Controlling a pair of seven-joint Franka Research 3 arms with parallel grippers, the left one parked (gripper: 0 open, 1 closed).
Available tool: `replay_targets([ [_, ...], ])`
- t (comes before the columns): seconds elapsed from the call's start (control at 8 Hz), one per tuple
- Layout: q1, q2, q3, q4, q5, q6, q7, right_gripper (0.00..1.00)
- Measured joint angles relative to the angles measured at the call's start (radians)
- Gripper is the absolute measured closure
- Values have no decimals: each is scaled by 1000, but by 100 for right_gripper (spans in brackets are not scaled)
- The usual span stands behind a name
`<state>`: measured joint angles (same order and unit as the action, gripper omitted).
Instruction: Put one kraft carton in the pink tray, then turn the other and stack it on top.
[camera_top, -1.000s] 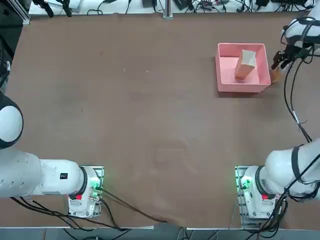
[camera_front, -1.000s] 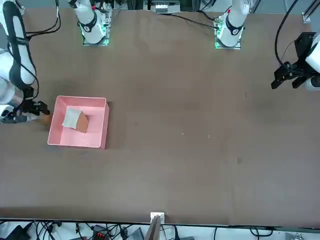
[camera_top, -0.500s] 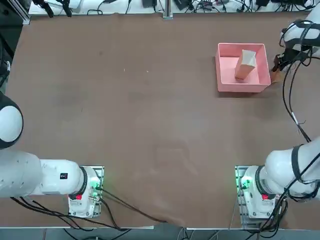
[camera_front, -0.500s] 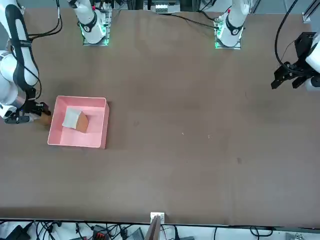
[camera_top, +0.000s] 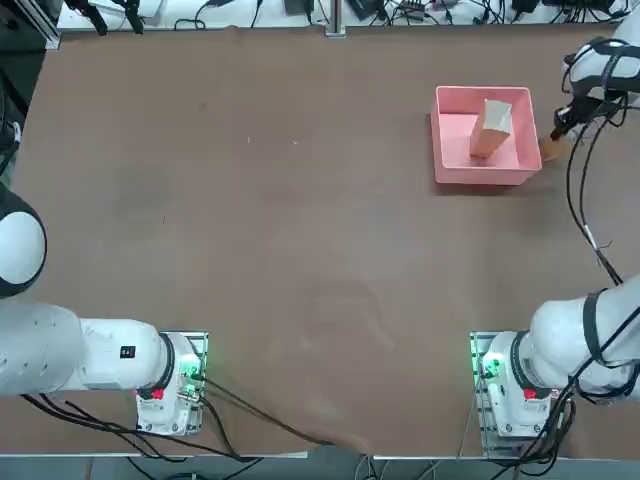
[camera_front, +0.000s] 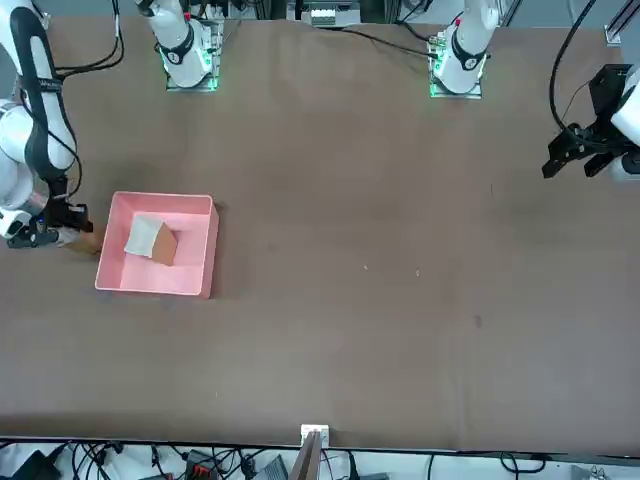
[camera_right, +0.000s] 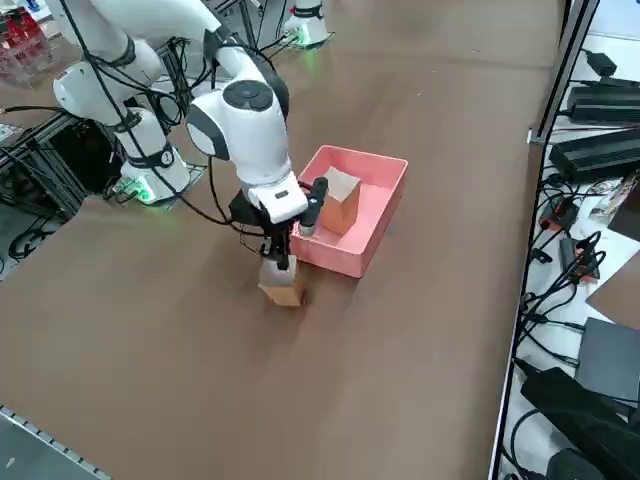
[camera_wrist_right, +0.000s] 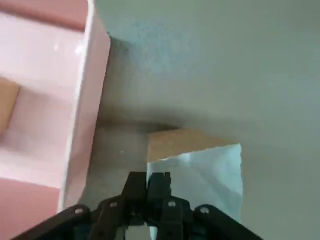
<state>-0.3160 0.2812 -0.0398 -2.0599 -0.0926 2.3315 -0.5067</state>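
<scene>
The pink tray (camera_top: 480, 178) sits at the far right of the table with one kraft carton (camera_top: 491, 128) leaning inside it. The other kraft carton (camera_right: 283, 291) stands on the table just outside the tray's right wall, whitish end up (camera_wrist_right: 200, 160). My right gripper (camera_right: 280, 262) comes straight down on that carton, fingers pinched together on the near edge of its whitish top. In the wrist view the right gripper (camera_wrist_right: 152, 182) is shut over the carton's edge, the pink tray (camera_wrist_right: 92, 100) wall beside it. From the front, tray (camera_front: 155, 283) and outer carton (camera_front: 88, 240) lie at the left.
The outer carton stands close against the tray wall, with a narrow gap. The table's right edge (camera_right: 520, 230) runs beyond the tray, with cables and power bricks past it. Bare brown tabletop (camera_top: 300, 200) spreads to the left of the tray.
My right gripper's fingers have gone from apart to shut at the outer carton's top. The wrist shifted slightly over the carton. The tray and the carton inside it have not moved.
</scene>
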Motion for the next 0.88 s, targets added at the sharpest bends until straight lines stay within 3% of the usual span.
replay_targets([
  [0.12, 3, -15, 4, 37, -30, -69, -5, 99],
  [0.38, 39, -44, 21, 188, -36, -316, 7, 99],
  [0.62, 124, -63, 28, 329, -36, -525, 136, 99],
  [0.88, 232, -65, 32, 393, -36, -612, 325, 99],
])
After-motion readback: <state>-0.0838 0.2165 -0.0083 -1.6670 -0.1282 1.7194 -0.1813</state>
